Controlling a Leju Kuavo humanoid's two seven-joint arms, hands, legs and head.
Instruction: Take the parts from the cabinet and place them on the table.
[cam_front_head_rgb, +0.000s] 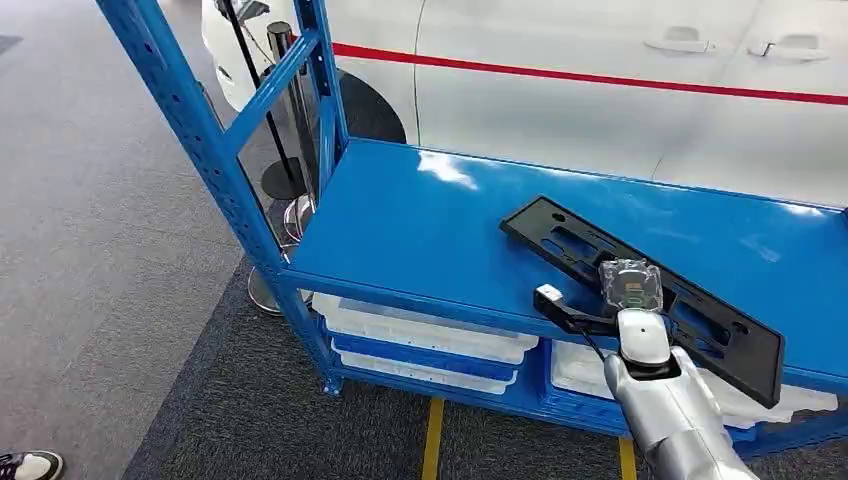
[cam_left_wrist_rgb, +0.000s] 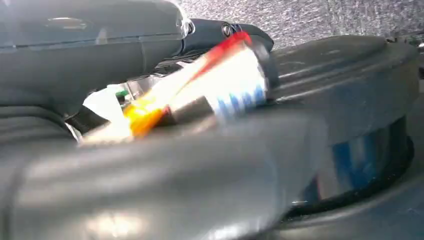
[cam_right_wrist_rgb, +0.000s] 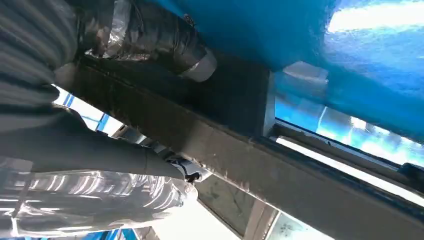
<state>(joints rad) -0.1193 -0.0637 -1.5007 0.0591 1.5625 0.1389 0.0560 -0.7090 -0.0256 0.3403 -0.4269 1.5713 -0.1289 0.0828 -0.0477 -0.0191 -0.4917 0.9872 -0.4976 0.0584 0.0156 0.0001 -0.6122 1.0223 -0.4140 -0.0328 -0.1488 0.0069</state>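
Left hand (cam_left_wrist_rgb: 150, 150), seen close from its wrist, is curled around a blurred can-like object (cam_left_wrist_rgb: 210, 85), apparently carrying it. On the blue shelf (cam_front_head_rgb: 420, 220) lies a long black plastic frame (cam_front_head_rgb: 640, 280), one end jutting past the front edge. Right hand (cam_front_head_rgb: 625, 300) clamps its front long edge near the middle, fingers above and thumb below (cam_right_wrist_rgb: 165, 165), seemingly so the frame can be lifted away.
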